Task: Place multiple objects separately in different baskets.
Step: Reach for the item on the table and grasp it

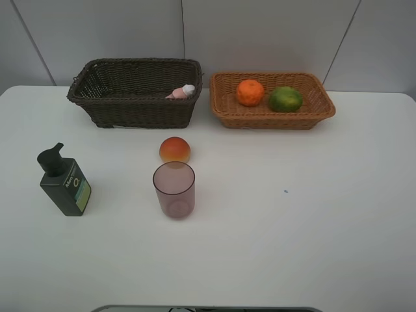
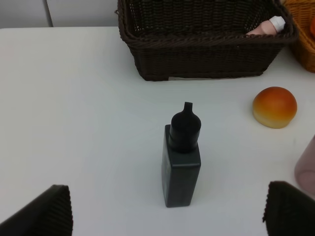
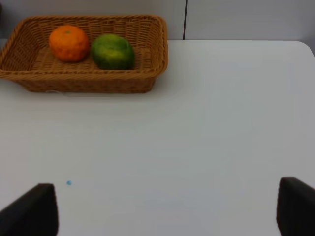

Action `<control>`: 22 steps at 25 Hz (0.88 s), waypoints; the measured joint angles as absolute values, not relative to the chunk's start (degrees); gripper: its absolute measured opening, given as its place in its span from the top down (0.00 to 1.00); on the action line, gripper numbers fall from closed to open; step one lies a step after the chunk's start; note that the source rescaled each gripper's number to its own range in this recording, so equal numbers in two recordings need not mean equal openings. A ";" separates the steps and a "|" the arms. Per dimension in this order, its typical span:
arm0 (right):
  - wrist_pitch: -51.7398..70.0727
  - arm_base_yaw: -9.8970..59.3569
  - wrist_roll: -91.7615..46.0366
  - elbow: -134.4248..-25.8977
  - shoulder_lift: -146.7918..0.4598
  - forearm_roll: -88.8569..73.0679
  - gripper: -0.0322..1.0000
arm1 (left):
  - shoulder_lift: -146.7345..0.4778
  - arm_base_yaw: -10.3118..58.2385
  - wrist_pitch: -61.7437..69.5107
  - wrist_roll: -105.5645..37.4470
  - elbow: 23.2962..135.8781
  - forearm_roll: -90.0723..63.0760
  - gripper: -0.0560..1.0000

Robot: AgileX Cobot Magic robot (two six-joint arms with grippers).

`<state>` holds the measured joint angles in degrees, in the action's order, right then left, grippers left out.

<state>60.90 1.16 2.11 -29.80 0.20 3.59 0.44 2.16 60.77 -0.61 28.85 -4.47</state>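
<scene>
Partway through sorting: pump bottle (image 2: 181, 162), peach (image 1: 174, 149) and cup (image 1: 174, 190) stand on the bench (image 1: 292, 227), outside the dark basket (image 1: 143, 110) and the tan basket (image 1: 273, 120). Left end effector (image 2: 167, 210) gapes empty facing the bottle, and right end effector (image 3: 166, 207) is likewise released. Next, the left likely closes around its body.

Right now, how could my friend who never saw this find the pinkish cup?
Start at the dark brown basket at the back of the white table. Come forward past the peach-like fruit; the mauve cup stands just in front. It is the only see-through thing there.
</scene>
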 joint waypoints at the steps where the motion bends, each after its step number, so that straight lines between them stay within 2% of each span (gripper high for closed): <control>1: 60.90 1.16 2.11 -29.80 0.20 3.59 0.11 | 0.44 2.16 60.77 -0.61 28.85 -4.47 0.01; 17: 60.90 1.16 2.11 -29.80 0.20 3.53 0.11 | 0.13 2.16 60.77 -0.61 28.85 -4.47 0.01; 22: 60.90 1.16 2.11 -29.80 0.20 3.53 0.11 | -8.15 2.16 59.51 -1.18 29.75 -4.59 0.01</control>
